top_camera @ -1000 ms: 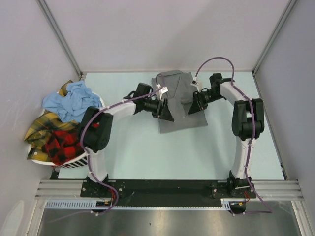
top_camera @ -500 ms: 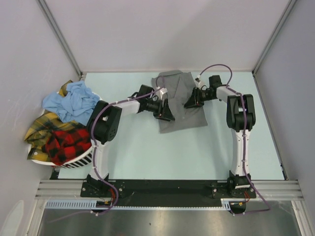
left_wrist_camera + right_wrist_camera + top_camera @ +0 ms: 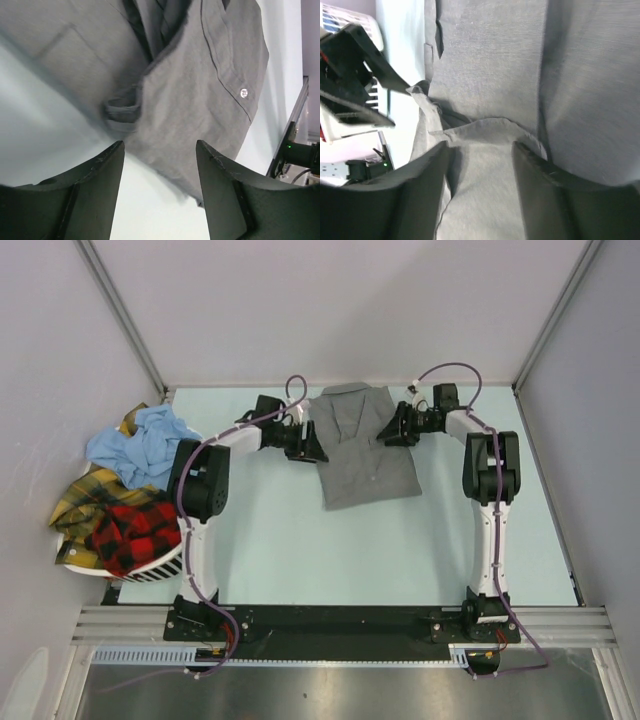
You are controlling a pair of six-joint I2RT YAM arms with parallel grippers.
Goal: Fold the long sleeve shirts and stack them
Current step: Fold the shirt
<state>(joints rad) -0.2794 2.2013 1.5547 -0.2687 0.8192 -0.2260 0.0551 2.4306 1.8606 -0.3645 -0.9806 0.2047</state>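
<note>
**Q:** Where does the folding stand?

**A:** One garment in — the grey shirt [image 3: 365, 455] lies flat on the counter [image 3: 300, 550], collar at the far end; its sleeves look tucked in, the crosswise fold made. The left gripper [image 3: 159, 150] and right gripper [image 3: 481, 150] flank its middle, both spread wide, holding nothing.

**Q:** And the rest?

**A:** The light blue shirt [image 3: 145, 445], yellow plaid shirt [image 3: 85, 502] and red-and-black plaid shirt [image 3: 130, 533] sit heaped in the white basket [image 3: 165, 568] at left — unfolded; no stack begun.

Four shirts [image 3: 365, 455], one basket [image 3: 165, 568]
</note>
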